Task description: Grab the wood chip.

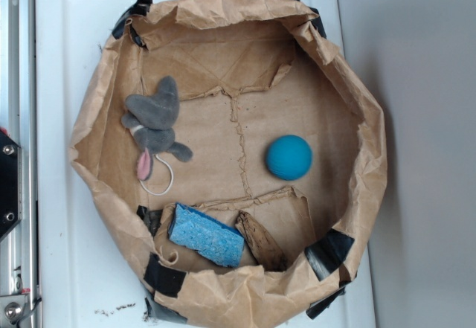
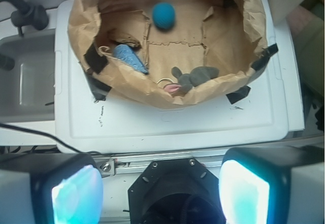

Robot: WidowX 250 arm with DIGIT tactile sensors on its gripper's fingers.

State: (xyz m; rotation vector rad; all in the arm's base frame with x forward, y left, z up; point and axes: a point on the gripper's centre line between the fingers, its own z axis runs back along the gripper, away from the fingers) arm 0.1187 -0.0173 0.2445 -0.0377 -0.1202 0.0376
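Here the hand sits back from everything, its two fingers spread wide apart with nothing between them, seen at the bottom of the wrist view with their pads glowing pale blue. It is over the metal rail at the edge of the white surface, well short of the paper bag that lies ahead of it. In the exterior view the hand does not show.

The bag is a brown paper sack rolled down into a shallow, wrinkled bowl, patched at its rim with black tape. Inside it the wood chip lies flat on the bag floor, a dark, rough, elongated piece set at a slant, touching or nearly touching one end of the blue sponge and close under the bag's wall. From the hand it is ahead and to the left, on the sponge's far side; in the wrist view only a dark sliver near the sponge hints at it, too small to be sure.

A teal ball rests alone on the bag floor, farther ahead of the hand than the sponge. A grey toy mouse with a pink ear lies just behind the bag's near wall, ahead and slightly right of the hand, well apart from the chip.
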